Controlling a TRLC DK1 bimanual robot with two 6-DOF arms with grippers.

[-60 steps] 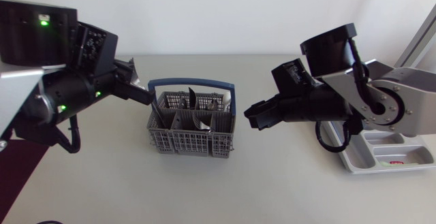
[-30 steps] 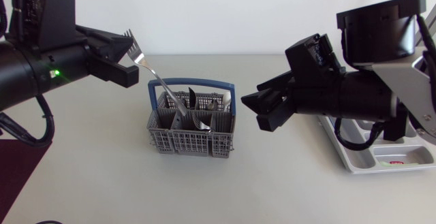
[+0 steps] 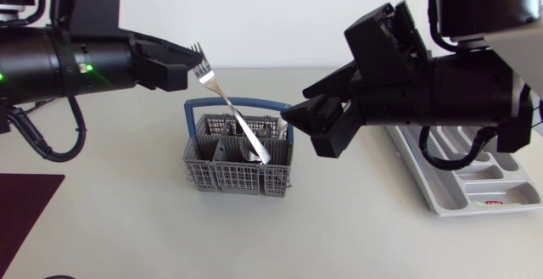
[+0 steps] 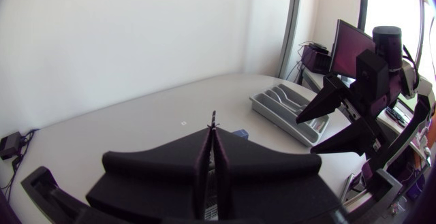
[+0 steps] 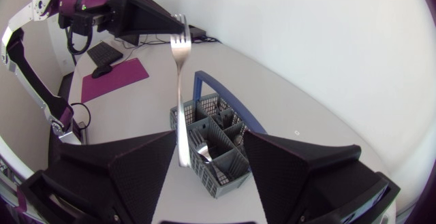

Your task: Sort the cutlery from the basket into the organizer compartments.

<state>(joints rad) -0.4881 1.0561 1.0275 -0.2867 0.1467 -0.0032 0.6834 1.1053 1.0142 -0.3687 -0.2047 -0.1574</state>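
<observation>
Steel higher than half a second ago: one fork (image 3: 229,114), drawn up out of the basket (image 3: 237,177) by the left claw (image 3: 181,69), tines now above the blue handle (image 3: 237,103), lower end slanting down over the basket's compartments. A second ago, already above the handle with that claw; now raised a little higher. Right claw (image 3: 318,119) closer to the basket than before and higher too, spread wide, holding nothing.

Left claw pinched tight on the fork by the tines, from both sides; seen edge-on from the left wrist as a thin line between the closed fingers (image 4: 259,163). From the right wrist, fork hanging ahead of the right claw, lower end in line with the gap between the two wide fingers (image 5: 136,166), touching neither as far as shows.

Counted: two arms, one fork in the air, one grey basket with more cutlery inside, number not clear, one grey organizer (image 3: 475,177) on the desk (image 3: 127,220) under the right arm, well apart from the fork.
</observation>
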